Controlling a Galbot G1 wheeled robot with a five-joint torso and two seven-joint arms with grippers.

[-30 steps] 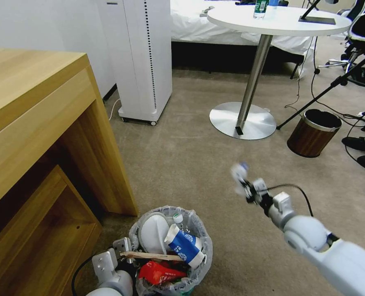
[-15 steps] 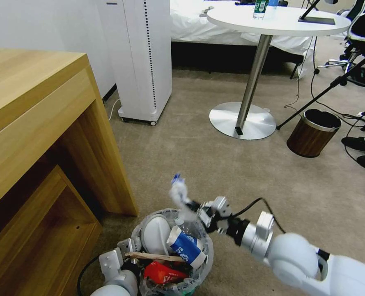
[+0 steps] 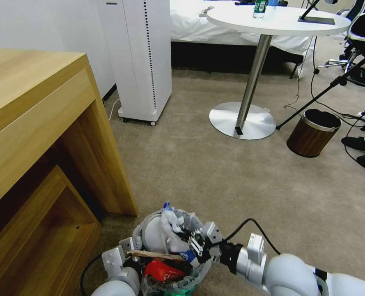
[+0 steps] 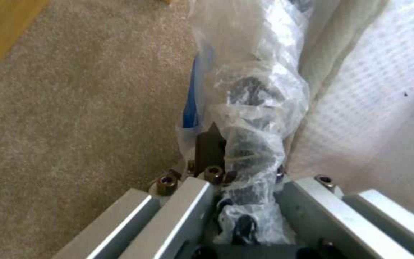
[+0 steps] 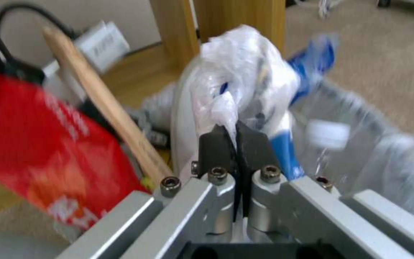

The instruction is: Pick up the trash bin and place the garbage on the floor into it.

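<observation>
floor (image 3: pixel 215 172): beige carpet, no loose litter seen | trash bin (image 3: pixel 147 220): 6 o'clock, beside wooden table (image 3: pixel 34 123), nearly full | left end effector (image 4: pixel 245 158): clenched on bin's bag-lined rim | right end effector (image 3: pixel 196 246): closer arm, over bin mouth, clamping crumpled plastic wrapper (image 5: pixel 238 82); drop spot directly below.

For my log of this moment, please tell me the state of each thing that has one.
Trash bin: held by its rim, nearly full.
Left pincer: shut on the bin's bagged rim.
Right pincer: shut on a crumpled white wrapper, over the bin.
Wooden stick: lying across the trash.
Brown bin: upright on the carpet.
</observation>
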